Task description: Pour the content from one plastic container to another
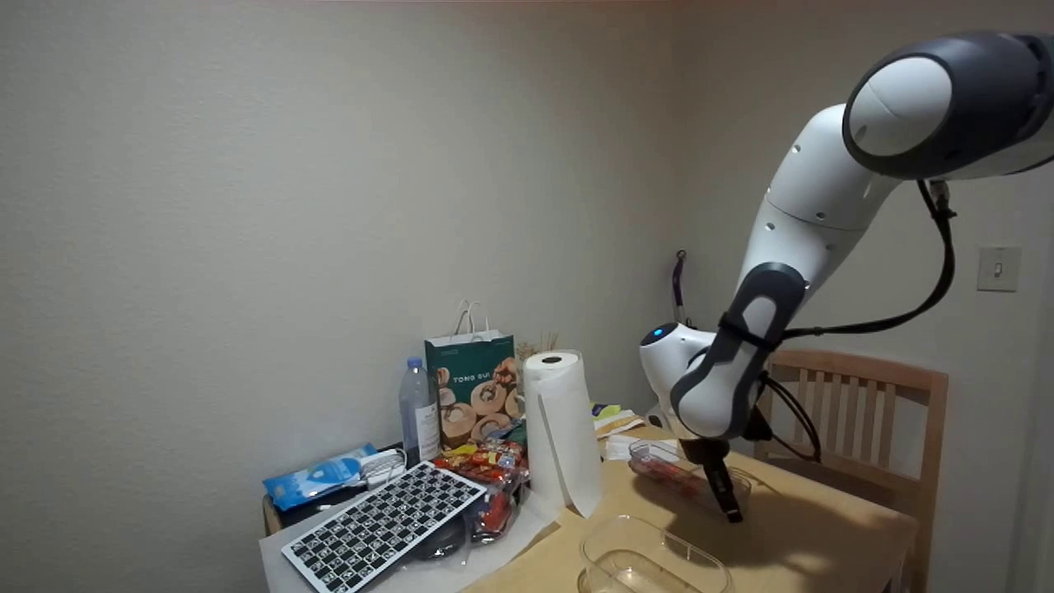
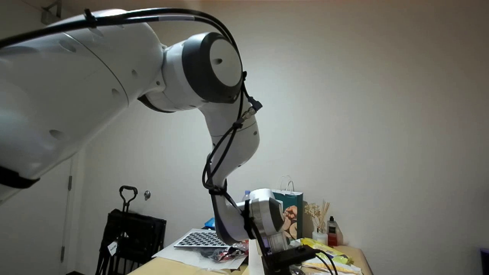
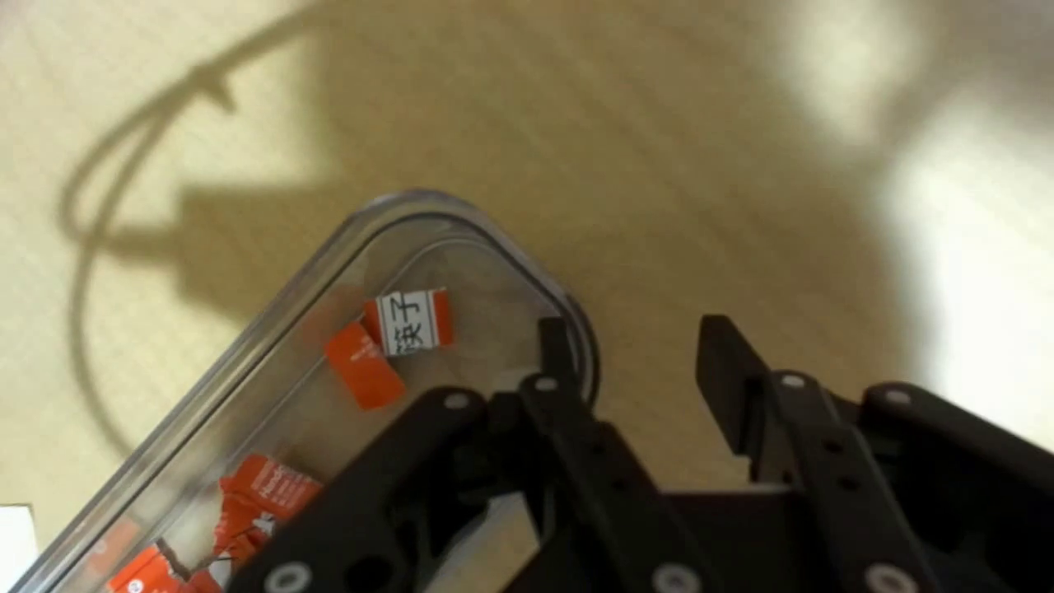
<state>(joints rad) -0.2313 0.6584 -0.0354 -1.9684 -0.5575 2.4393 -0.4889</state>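
A clear plastic container point(image 1: 700, 487) with red-wrapped candies point(image 1: 661, 472) stands on the wooden table. In the wrist view its rounded end point(image 3: 486, 288) and several red and white candies point(image 3: 408, 323) show. A second clear container point(image 1: 638, 568) stands nearer the camera in an exterior view, cut by the frame's bottom edge; no contents show in it. My gripper point(image 3: 630, 354) is open and empty at the filled container's end. One finger overlaps the inner side of its end wall, the other is outside. I cannot tell whether they touch. The exterior view past the arm hides the filled container.
A paper towel roll point(image 1: 564, 432) stands left of the filled container. Beyond it are a checkered board point(image 1: 383, 527), red snack packs point(image 1: 494, 473), a bottle point(image 1: 418, 412) and a green bag point(image 1: 473, 387). A wooden chair point(image 1: 856, 366) stands behind the table's edge.
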